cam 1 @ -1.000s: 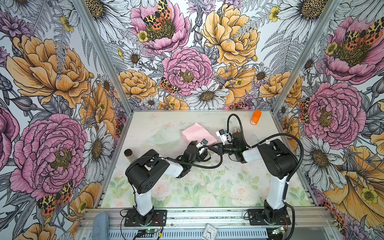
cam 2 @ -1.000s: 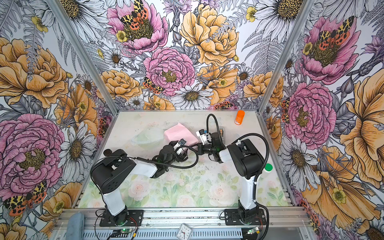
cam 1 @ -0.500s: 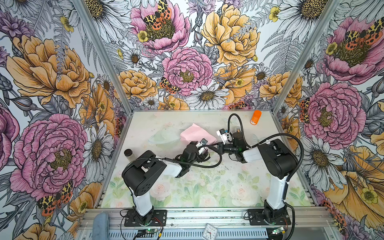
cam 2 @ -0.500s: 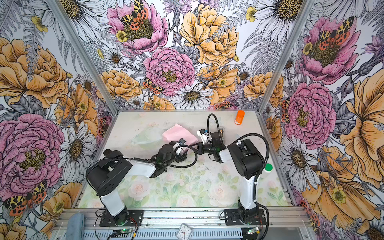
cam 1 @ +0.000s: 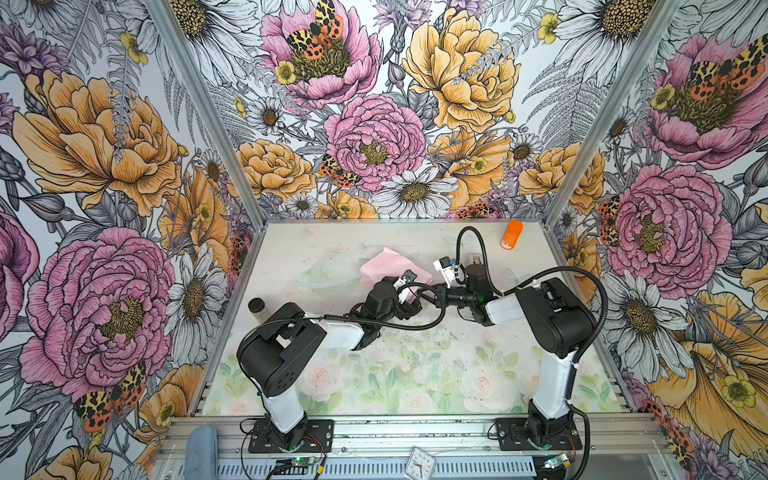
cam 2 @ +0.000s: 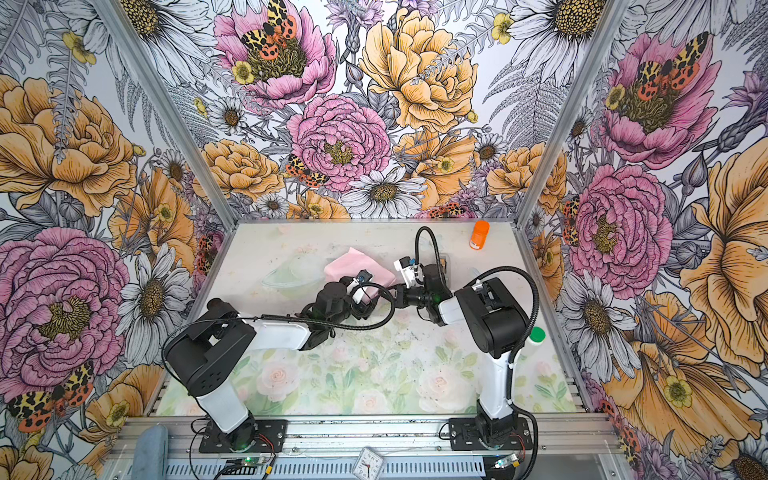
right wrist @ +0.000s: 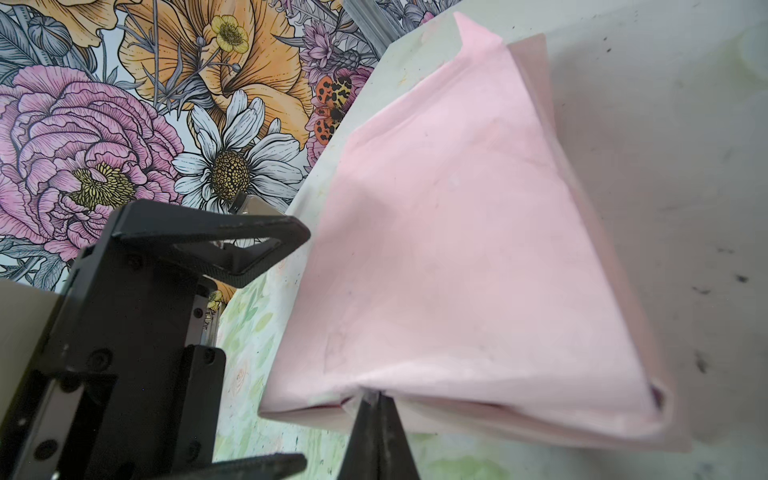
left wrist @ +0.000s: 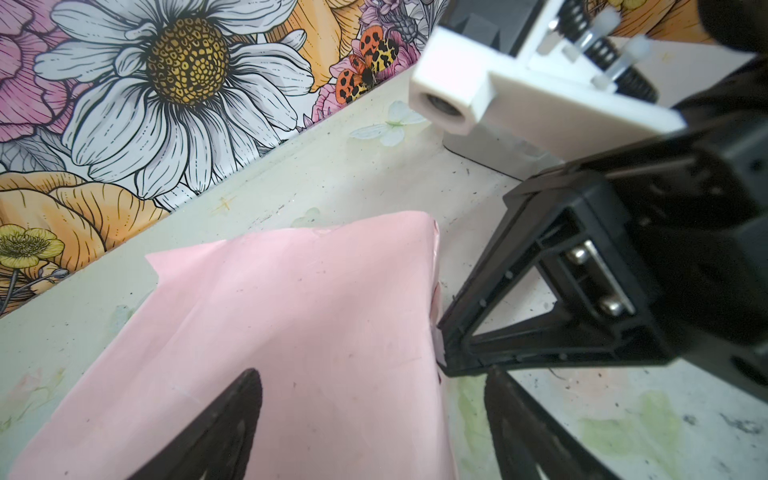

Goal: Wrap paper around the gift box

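Starting at the left: the left gripper (left wrist: 374,374) is spread wide and nothing is held in it. One finger (left wrist: 224,415) is hung over the pink top of the paper (cam 1: 386,268), and the other is kept off past its edge. The paper is seen in both top views mid-table toward the back wall, folded pink side out into a parcel. The gift box isn't shown anywhere, so it's presumably buried inside. On the right, the right gripper (right wrist: 376,409) is clamped tight on a pinch of paper at the parcel's side edge. So an end flap is probably being closed up, and next it likely needs to be pressed flat without the pinch being lost. That pinch is only shown by the wrist views, and the orange bottle (cam 1: 511,235) only by the top views.
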